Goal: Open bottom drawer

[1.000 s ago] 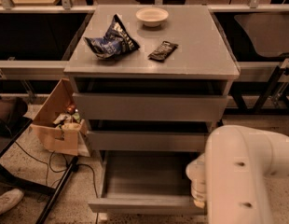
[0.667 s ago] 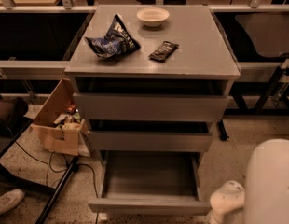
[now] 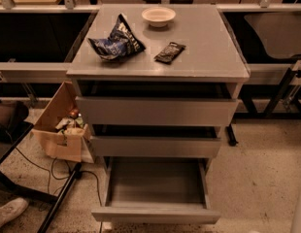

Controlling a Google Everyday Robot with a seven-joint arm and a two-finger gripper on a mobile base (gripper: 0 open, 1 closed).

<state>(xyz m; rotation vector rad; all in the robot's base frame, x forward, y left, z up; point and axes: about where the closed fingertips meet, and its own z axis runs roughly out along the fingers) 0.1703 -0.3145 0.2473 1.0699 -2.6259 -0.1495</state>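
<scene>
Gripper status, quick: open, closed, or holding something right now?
Gripper: out of the camera view, so its state cannot be told. The bottom drawer stands pulled out with nothing touching it.

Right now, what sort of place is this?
Probably a lab or workshop test area, not a home: long benches on metal frames behind the grey cabinet, a cardboard box of odds and loose cables on the speckled floor. The bottom drawer stands open; the gripper is out of view.
</scene>
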